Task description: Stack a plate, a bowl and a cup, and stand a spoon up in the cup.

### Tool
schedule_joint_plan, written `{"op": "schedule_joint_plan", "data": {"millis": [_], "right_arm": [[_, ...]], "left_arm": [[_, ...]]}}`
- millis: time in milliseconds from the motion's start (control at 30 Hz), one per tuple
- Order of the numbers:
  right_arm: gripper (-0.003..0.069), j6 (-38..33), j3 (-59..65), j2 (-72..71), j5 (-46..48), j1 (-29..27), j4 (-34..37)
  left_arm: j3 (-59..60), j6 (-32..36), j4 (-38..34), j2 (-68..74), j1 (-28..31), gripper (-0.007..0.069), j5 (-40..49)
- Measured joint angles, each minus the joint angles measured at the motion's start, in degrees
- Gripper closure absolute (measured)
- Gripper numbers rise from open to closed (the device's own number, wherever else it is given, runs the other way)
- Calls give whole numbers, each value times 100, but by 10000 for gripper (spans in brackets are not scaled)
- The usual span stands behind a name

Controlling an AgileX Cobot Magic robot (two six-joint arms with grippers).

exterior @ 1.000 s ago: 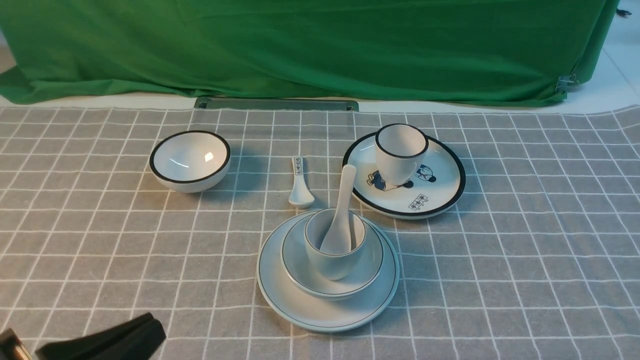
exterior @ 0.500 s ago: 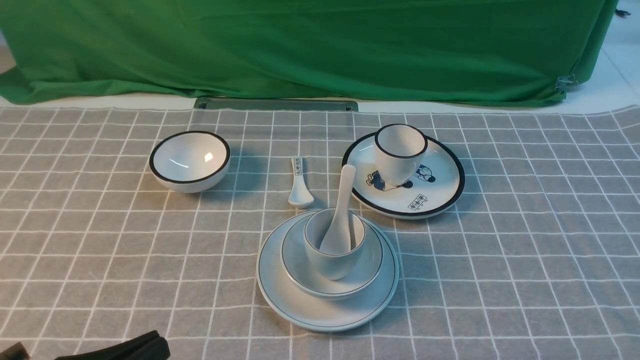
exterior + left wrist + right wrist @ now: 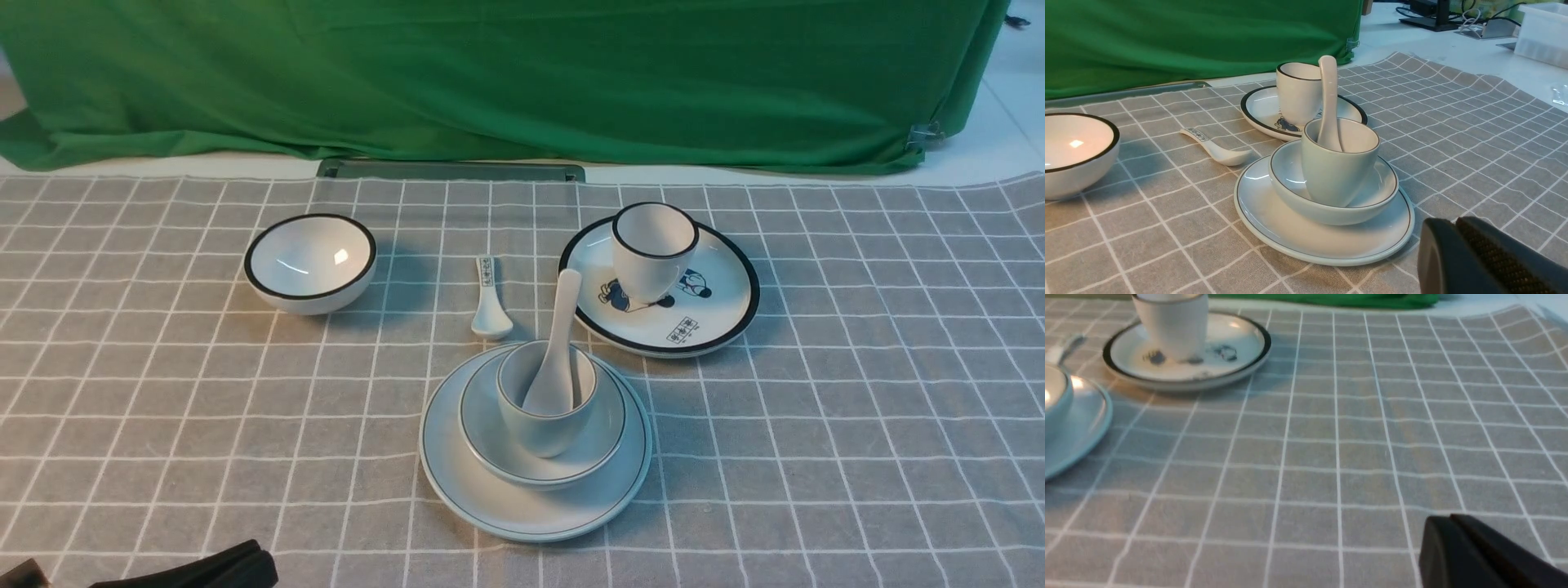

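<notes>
White glossy spoon (image 3: 557, 347) upright in thin-rimmed cup (image 3: 545, 408).

Spoon (image 3: 555, 351) bowl end hidden inside cup (image 3: 545, 400); left gripper (image 3: 208, 567) mostly cut off

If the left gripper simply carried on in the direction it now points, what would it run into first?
Most likely nothing near: the shut left gripper sits well above the table and points nearly level, so it would pass above the plate, though depth is hard to judge.

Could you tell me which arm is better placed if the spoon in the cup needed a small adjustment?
Probably the left: its shut left gripper sits just beside the plate, facing the spoon in the cup.
</notes>
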Motion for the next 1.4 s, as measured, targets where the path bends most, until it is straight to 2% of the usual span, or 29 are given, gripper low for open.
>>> {"op": "schedule_joint_plan", "data": {"millis": [1133, 1267, 1400], "right_arm": [[592, -112, 0, -4, 23, -8, 0], [589, -112, 0, -4, 23, -8, 0], [587, -112, 0, -4, 23, -8, 0]], "left_arm": [[0, 171, 0, -69, 26, 607, -136], [0, 178, 0, -506, 586, 607, -420], [0, 197, -20, -1152, 1928, 607, -101]]}}
